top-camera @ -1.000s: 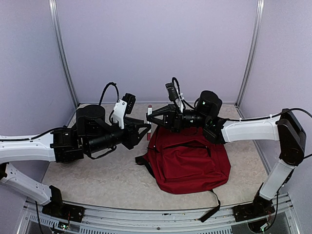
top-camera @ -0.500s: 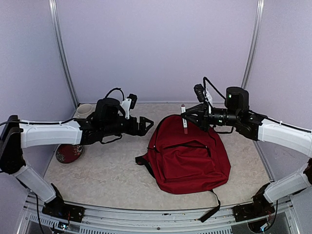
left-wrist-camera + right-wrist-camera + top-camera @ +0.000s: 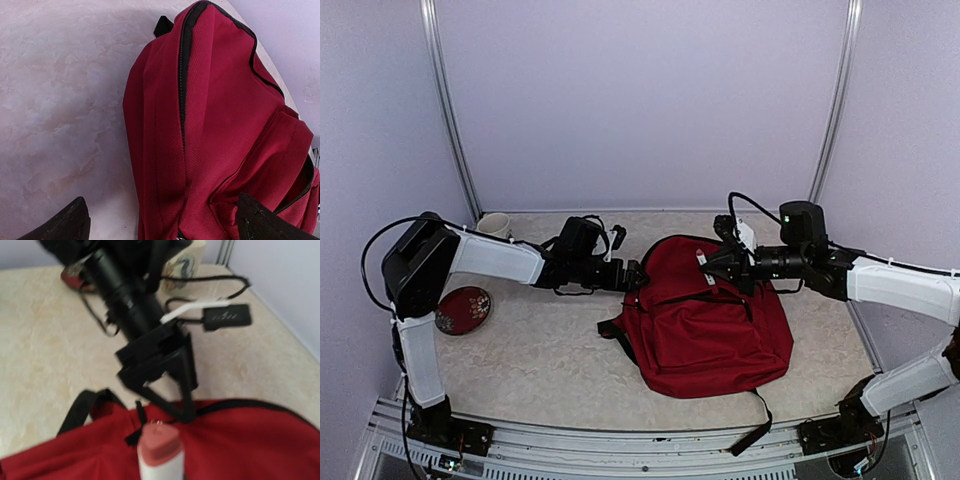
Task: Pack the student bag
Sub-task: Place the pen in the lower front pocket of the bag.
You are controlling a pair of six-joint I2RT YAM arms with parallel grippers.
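Dark-red student bag [image 3: 705, 325] flat on the table [image 3: 540, 360], right of centre. Left gripper [image 3: 631, 276] splayed wide at the bag's upper-left corner, holding nothing; touching fabric or just shy, hard to say. Right gripper [image 3: 712, 262] clenched on a white stick with a pink cap [image 3: 159, 450] (cap outward), over the bag's top edge. From the left wrist alone: black zip line [image 3: 183, 90] along the crown. From above alone: black strap [image 3: 750, 436] trailing off its near side. Against a second back: left jaws wider, mug [image 3: 494, 224] and red plate [image 3: 463, 309] uncovered.

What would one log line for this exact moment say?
left claw: open, at backpack edge | right claw: shut on red-capped white stick, above backpack | stick: not yet inside
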